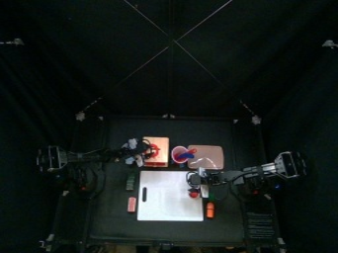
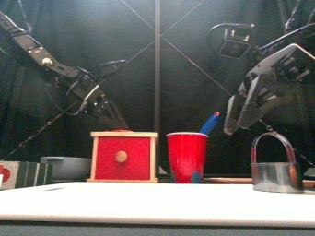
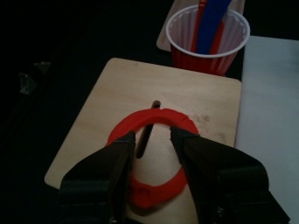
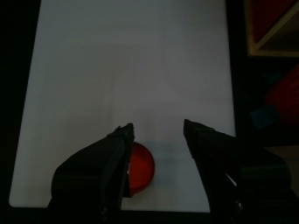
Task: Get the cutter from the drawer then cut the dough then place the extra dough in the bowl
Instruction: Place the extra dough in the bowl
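Black table (image 1: pixel 113 222), board (image 1: pixel 172 198) low centre. Left gripper (image 3: pixel 152 140) spread over dough ring (image 3: pixel 149 191) on box (image 3: pixel 93 114); right gripper (image 4: pixel 160 129) spread, disc (image 4: pixel 139 168) lower left.

The white cutting board (image 1: pixel 165 198) lies mostly bare toward the tabletop's front edge, open from above. Near the back edge, the wooden box (image 2: pixel 123 155) and red cup (image 2: pixel 187 157) stand close together. The cutter (image 2: pixel 277 164) covers only part of the board's right side.
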